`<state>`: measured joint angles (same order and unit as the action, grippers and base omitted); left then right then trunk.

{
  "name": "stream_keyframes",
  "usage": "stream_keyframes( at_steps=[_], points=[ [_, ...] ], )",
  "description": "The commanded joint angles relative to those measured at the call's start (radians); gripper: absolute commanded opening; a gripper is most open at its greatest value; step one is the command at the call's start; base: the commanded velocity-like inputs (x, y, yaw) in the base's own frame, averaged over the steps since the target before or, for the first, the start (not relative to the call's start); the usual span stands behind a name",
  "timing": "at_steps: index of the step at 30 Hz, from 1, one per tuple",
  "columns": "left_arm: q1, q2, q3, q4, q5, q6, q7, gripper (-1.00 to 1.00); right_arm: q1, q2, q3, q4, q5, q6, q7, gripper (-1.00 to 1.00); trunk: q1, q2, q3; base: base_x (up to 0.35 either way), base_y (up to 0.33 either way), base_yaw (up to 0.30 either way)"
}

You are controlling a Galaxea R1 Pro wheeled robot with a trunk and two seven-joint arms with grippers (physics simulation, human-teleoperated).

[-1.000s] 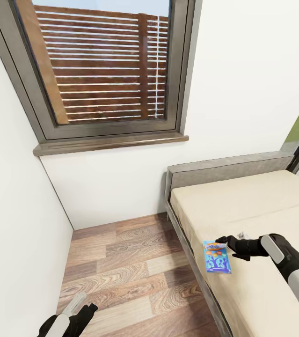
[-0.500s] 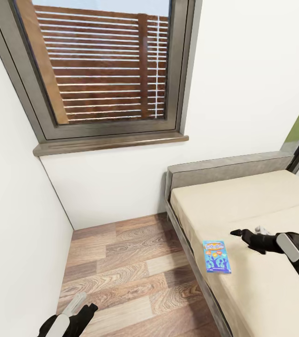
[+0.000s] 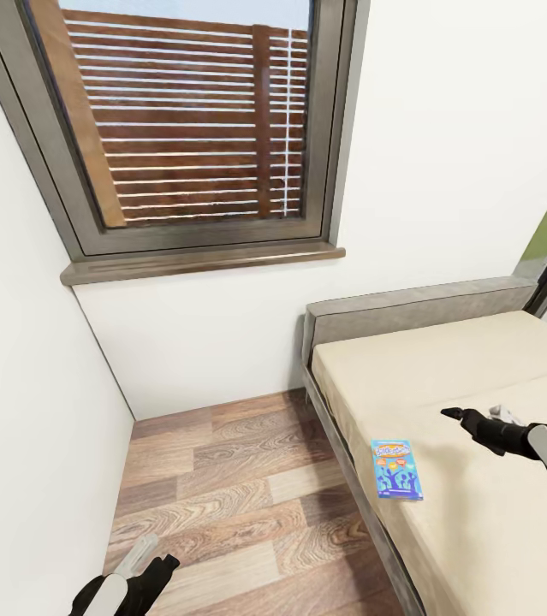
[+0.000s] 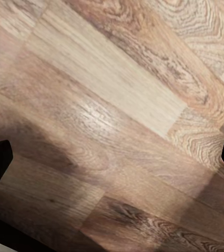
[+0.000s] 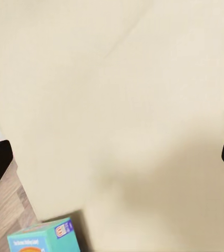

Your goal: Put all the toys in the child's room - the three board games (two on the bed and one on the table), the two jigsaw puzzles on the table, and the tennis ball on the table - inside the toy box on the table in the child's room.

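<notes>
On bed [image 3: 478,359], blue board game [image 3: 396,469] lies flat.

Board game [image 3: 396,468]: showing blue, yellow title, orange spots.
Bed [image 3: 478,530]: showing plain cream, grey frame.
Floor [image 3: 222,496]: showing brown wood-grain planks.
Wall [image 3: 444,154]: showing white.

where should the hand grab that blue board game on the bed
Grip the flat blue board game box across its long edges, coming from above. It lies flat at the beige mattress's floor-side edge, so that edge probably gives a finger room. The right hand hovers nearby, apart from it.
</notes>
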<state>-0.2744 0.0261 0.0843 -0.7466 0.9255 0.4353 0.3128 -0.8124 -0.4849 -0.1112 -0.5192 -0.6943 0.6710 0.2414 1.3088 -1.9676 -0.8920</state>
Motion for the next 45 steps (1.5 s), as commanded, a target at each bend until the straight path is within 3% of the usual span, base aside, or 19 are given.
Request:
stream_keyframes(
  at_steps=[1,8,10,15,21,31,45],
  points=[
    [0.0,0.0,0.001,-0.002,0.01,0.003,0.008,1.0,-0.001,-0.001,-0.008,0.0,0.003,0.002,0.004,1.0,0.0,0.0,-0.001,0.0,0.0,0.0],
    [0.0,-0.001,0.0,-0.002,0.01,0.003,0.007,1.0,0.0,-0.003,-0.017,-0.003,0.003,-0.009,0.004,1.0,0.0,0.0,-0.001,0.0,0.0,0.0],
    [0.011,0.011,0.012,0.01,-0.002,-0.005,0.018,1.0,-0.012,0.009,-0.027,0.008,0.002,-0.02,0.012,1.0,0.0,0.0,-0.001,0.0,0.0,0.0],
    [0.039,0.039,0.04,0.038,-0.008,-0.004,0.047,1.0,-0.036,0.009,-0.027,0.014,0.001,-0.022,0.012,1.0,0.0,0.0,-0.001,0.0,0.0,0.0],
    [0.073,0.073,0.04,0.072,-0.008,-0.004,0.053,1.0,-0.036,0.009,-0.027,0.014,0.001,-0.022,0.012,1.0,0.0,0.0,-0.001,0.0,0.0,0.0],
    [0.128,0.073,0.04,0.128,-0.008,-0.004,0.053,1.0,-0.036,0.009,-0.027,0.014,0.001,-0.022,0.012,1.0,0.0,0.0,-0.001,0.0,0.0,0.0],
    [0.128,0.073,0.04,0.144,-0.008,-0.004,0.053,1.0,-0.036,0.009,-0.027,0.014,0.001,-0.022,0.012,1.0,0.0,0.0,-0.001,0.0,0.0,0.0]
  ],
)
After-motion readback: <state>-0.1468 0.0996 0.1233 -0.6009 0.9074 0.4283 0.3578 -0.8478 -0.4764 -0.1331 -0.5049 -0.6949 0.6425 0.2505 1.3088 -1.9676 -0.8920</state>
